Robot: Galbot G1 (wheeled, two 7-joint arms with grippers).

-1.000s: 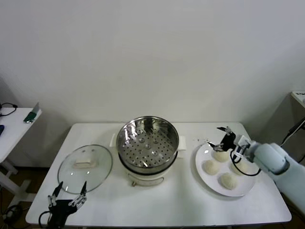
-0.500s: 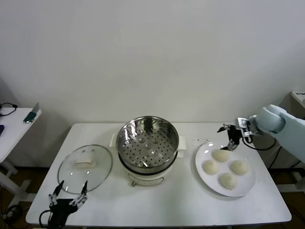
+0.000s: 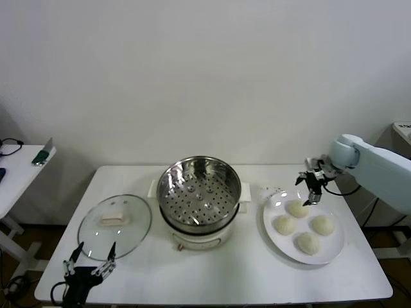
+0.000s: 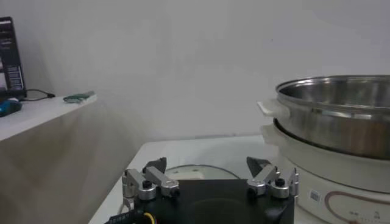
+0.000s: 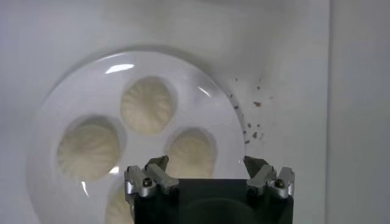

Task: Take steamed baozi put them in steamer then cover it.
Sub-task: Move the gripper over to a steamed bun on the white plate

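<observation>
Four cream-white baozi lie on a white plate [image 3: 277, 224] at the table's right; the far one [image 3: 297, 208] sits just below my right gripper [image 3: 311, 187], which hovers open and empty above the plate's far edge. In the right wrist view the baozi [image 5: 147, 105] show on the plate [image 5: 55, 109], one [image 5: 191, 151] just ahead of my open gripper [image 5: 206, 165]. The steel steamer [image 3: 199, 190] stands empty at the table's middle; it also shows in the left wrist view [image 4: 341, 115]. The glass cover [image 3: 115, 225] lies flat at the left. My left gripper [image 3: 90, 258] is open at the front left edge, near the cover.
The white table [image 3: 237, 276] has crumbs [image 3: 273, 188] between steamer and plate. A small side table [image 3: 16, 170] with a green object [image 3: 42, 154] stands at the far left. Another surface [image 3: 402, 128] shows at the right edge.
My right gripper came down and swung back toward the plate's far edge, now hovering above it. The left arm, steamer, cover and baozi have not moved.
</observation>
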